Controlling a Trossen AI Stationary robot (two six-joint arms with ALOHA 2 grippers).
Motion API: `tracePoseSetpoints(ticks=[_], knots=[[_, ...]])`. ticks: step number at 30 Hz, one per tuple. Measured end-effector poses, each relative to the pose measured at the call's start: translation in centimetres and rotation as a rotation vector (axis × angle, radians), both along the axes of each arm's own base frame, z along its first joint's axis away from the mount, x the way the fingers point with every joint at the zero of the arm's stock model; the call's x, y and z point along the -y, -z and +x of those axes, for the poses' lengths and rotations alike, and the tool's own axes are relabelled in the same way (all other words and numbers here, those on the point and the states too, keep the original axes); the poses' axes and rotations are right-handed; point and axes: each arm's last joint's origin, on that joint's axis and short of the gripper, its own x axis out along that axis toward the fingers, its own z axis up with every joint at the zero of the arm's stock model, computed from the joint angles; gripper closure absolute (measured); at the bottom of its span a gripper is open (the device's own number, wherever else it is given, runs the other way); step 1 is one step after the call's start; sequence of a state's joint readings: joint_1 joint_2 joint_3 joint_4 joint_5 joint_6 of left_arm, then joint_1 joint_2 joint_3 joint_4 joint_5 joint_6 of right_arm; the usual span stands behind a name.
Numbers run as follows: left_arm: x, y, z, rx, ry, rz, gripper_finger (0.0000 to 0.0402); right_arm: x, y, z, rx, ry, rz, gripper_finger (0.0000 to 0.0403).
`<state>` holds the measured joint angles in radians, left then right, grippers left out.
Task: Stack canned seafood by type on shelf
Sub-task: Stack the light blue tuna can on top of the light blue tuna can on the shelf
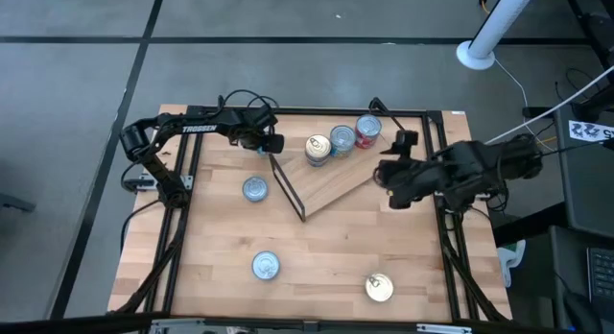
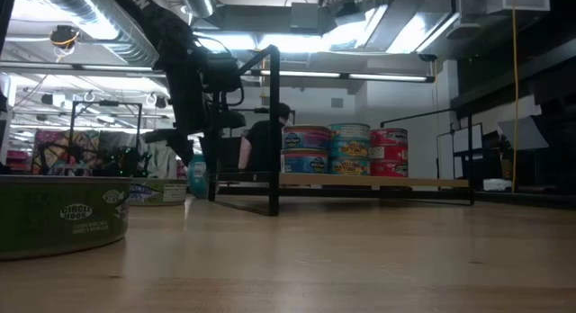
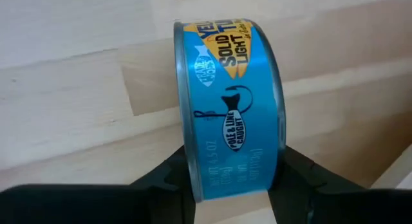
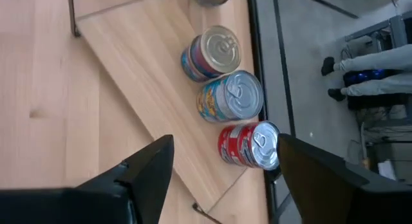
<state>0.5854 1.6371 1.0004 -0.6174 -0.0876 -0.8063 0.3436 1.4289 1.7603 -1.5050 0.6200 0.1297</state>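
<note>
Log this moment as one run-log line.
left gripper: shut on blue tin, beside shelf | right gripper: open, over shelf | shelf: three stacks | tabletop: three loose tins

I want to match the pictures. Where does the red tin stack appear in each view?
High view: red tin stack at the shelf's far edge, rightmost of three stacks.
Low view: rightmost stack on the shelf.
Left wrist view: not in it.
Right wrist view: nearest of three stacks, between the right gripper's fingers.
Shared landmark: the neighbouring blue-and-yellow stack.
</note>
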Motion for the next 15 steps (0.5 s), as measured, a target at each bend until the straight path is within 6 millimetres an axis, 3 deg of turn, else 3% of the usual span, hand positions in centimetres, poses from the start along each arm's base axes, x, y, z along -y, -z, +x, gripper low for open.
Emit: tracePoseSetpoints(ticks=[7, 15], knots=[[0.2, -1.3, -0.3, 0.007, 0.142, 0.063, 0.0271, 1.5, 1.3, -2.7, 0.139, 0.022, 0.05, 0.013], [0.6, -5.8, -0.9, 0.159, 0.243, 0.261, 0.0267, 1.5, 5.0, -2.8, 0.122, -0.004, 0.039, 0.013]])
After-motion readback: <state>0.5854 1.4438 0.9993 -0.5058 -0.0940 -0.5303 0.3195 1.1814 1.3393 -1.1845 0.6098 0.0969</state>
